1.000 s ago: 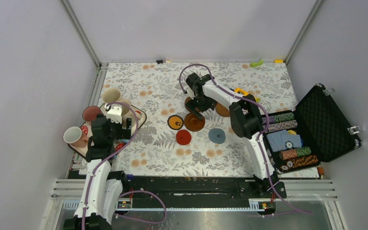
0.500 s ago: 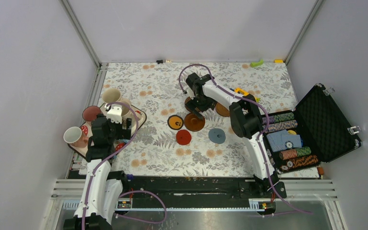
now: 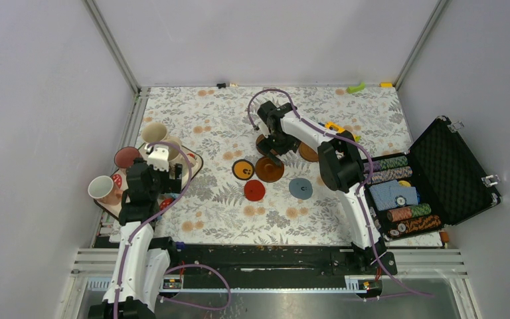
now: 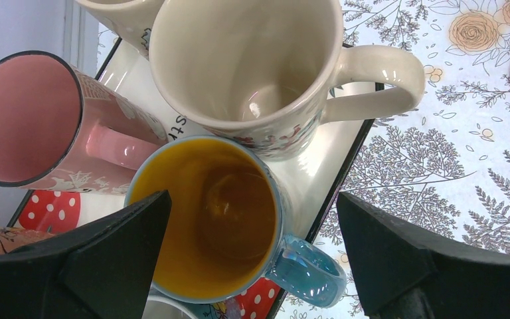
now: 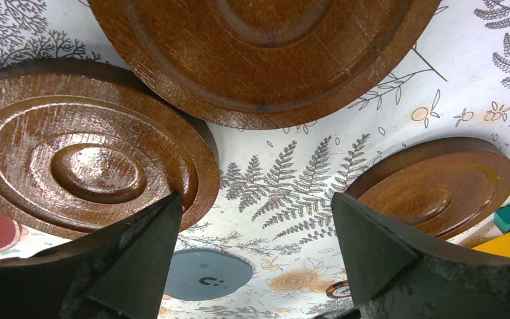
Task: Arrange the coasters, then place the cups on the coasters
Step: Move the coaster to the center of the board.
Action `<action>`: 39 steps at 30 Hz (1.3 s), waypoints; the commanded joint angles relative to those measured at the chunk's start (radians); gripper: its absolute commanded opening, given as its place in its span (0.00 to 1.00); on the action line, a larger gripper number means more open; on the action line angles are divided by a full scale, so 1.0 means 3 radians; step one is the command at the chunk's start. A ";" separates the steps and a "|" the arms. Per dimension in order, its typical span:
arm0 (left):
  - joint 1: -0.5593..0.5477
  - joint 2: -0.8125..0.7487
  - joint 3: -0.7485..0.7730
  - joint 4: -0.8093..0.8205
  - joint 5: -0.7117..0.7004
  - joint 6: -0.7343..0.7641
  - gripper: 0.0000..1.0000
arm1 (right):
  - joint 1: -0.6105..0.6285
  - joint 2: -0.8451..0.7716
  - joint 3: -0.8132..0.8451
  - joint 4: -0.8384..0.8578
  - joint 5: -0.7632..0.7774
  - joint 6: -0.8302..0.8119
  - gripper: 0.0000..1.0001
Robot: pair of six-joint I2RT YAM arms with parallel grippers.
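**Coasters mid-worktop, cups crowded on the tray**

Three dark brown coasters (image 5: 93, 153) lie mid-worktop, two of them meeting at their edges. The red coaster (image 3: 254, 190), grey-blue coaster (image 3: 300, 188) and orange coaster (image 3: 242, 170) lie close by. Your right fingers (image 5: 126, 272) hang low over the brown ones, spread wide, holding nothing. The cups stand together on the tray (image 4: 309, 166) at the floral worktop's (image 3: 206, 113) left edge. Your left fingers (image 4: 106, 259) are spread empty above the blue cup (image 4: 206, 219), beside the cream cup (image 4: 246, 60) and pink cup (image 4: 26, 119).

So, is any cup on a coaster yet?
No: the cups crowd the tray at left, while the coasters lie bare mid-table.
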State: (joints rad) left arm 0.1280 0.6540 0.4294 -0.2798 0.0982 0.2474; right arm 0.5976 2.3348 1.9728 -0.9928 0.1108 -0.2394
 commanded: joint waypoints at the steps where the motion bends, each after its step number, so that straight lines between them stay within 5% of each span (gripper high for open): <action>1: 0.0018 -0.0047 0.0090 0.0135 0.0010 0.0029 0.99 | 0.0025 -0.0082 0.0007 -0.0032 -0.0004 -0.0046 0.91; 12: 0.0021 -0.0061 0.0087 0.0139 0.0020 0.0029 0.99 | 0.0027 -0.0067 -0.0005 -0.0038 0.0039 -0.0082 0.91; 32: 0.0018 -0.0080 0.0084 0.0136 0.0017 0.0026 0.99 | 0.0026 0.0061 -0.0036 0.0097 0.0964 -0.0123 0.95; 39: 0.0018 -0.0077 0.0082 0.0135 0.0015 0.0025 0.99 | 0.0028 -0.0052 -0.0070 0.0100 0.0682 -0.0120 0.95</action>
State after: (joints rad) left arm 0.1280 0.6418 0.4294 -0.2798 0.0982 0.2474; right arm 0.6086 2.3348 1.9701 -0.9794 0.3370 -0.2695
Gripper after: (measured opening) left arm 0.985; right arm 0.946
